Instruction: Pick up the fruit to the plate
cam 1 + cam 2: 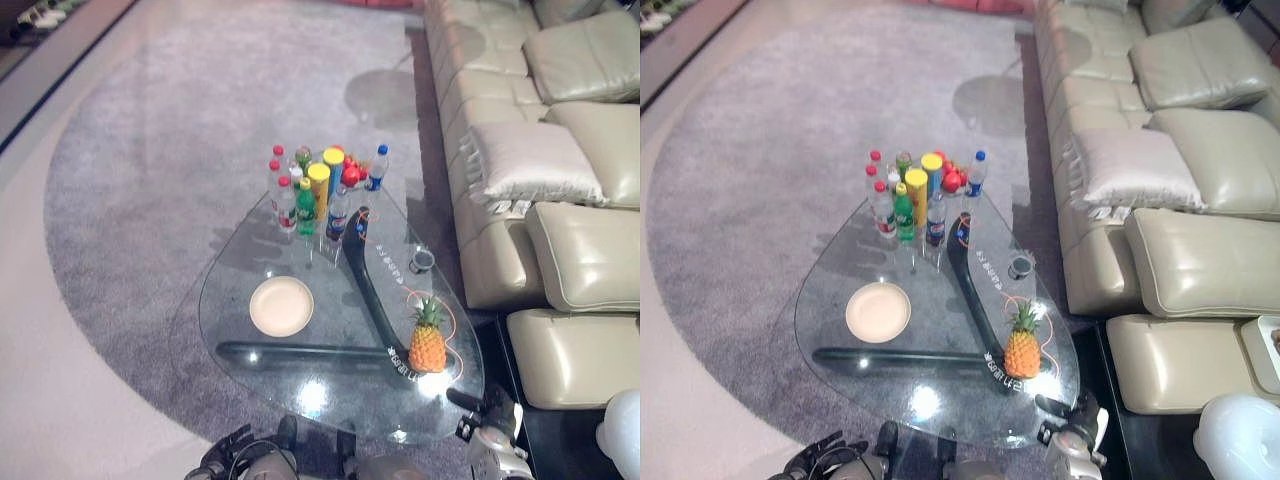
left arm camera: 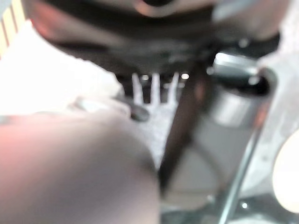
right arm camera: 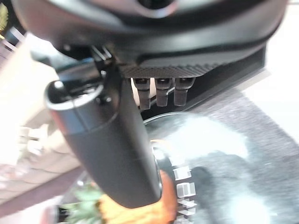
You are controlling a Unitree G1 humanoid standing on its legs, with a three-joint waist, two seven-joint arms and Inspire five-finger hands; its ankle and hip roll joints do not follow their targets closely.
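Right hand (image 1: 1072, 428) hangs low at the near edge of the glass table (image 1: 840, 290), fingers relaxed and straight, nothing in them. The pineapple (image 1: 1022, 345) stands upright just ahead of it; the plate (image 1: 878, 311) lies well off toward the left hand (image 1: 818, 458), whose fingers are spread.

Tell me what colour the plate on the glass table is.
Cream plate, clearest in the left eye view.
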